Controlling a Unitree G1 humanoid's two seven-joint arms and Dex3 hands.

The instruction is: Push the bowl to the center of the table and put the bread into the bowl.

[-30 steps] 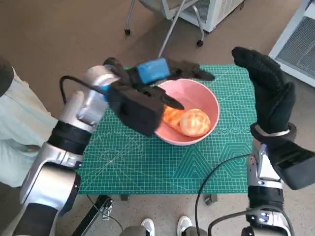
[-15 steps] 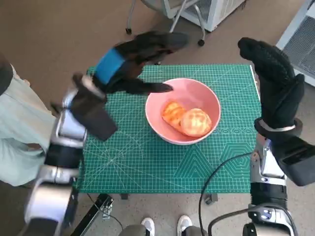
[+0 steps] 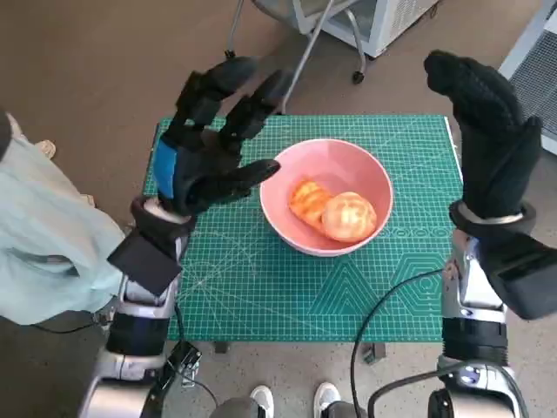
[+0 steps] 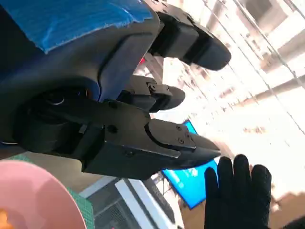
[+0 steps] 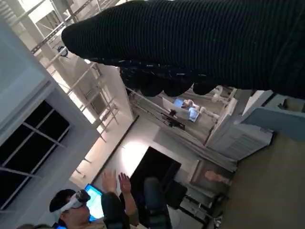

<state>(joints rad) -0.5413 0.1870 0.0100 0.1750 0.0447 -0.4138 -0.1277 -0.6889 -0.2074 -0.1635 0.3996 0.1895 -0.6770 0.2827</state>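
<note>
bread (image 3: 335, 209) lies in bowl (image 3: 365, 178) mid-tabletop (image 3: 261, 287) | my left robot hand (image 3: 204, 144) and right robot hand (image 3: 487, 131) raised, fingers apart, empty | I'd lower both clear of the rim

**Left hand up in the air, holding nothing**

The left hand (image 4: 109, 105) fills most of the picture. Blue tape (image 4: 71, 19) covers its back. Its black fingers (image 4: 190, 43) are spread apart with nothing between them. In one corner sits part of the pink bowl (image 4: 38, 195), with a tiny bit of the green mat (image 4: 86, 210) beside it. The right hand (image 4: 238, 195) in its black glove is raised farther off, fingers up. A bright blue screen (image 4: 190, 183) glows behind it.
</note>
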